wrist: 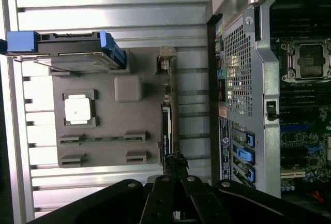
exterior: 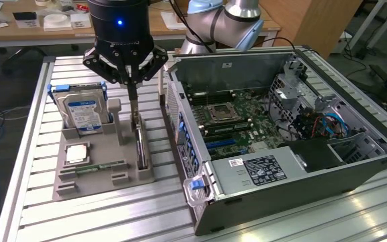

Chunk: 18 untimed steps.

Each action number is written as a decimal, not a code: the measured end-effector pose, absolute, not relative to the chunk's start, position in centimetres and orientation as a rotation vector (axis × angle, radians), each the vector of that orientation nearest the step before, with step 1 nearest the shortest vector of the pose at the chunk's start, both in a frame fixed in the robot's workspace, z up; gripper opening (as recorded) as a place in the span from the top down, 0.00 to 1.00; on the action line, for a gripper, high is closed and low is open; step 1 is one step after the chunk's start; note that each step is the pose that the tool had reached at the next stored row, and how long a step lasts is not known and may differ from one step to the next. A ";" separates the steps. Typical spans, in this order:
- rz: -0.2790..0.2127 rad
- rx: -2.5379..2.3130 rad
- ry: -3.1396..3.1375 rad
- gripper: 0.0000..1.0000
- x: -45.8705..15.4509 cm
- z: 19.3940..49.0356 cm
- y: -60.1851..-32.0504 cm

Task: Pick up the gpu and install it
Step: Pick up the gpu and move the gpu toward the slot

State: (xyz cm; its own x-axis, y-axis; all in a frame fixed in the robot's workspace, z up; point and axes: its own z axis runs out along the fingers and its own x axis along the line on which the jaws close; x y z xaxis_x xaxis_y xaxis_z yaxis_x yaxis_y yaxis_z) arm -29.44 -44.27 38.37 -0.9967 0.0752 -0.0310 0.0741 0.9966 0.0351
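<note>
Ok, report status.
Pincer shut on gpu top edge. Card upright in grey holder, not yet in case. Nothing blocking.

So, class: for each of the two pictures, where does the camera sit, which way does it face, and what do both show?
Exterior view: off the arm, raised, looking down across the table at the tray and the open case; the arm and gripper show.
Wrist view: on the wrist, looking down past the gripper onto the tray.
Shared: gripper, gpu, tray, hard drive, case.
</note>
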 end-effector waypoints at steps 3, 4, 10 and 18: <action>0.053 0.116 3.107 0.89 -29.4 38.4 -44.3; 0.053 0.116 3.107 0.89 -29.4 38.4 -44.3; 0.053 0.116 3.107 0.65 -29.4 38.4 -44.3; 0.053 0.116 3.107 0.58 -29.4 38.0 -44.3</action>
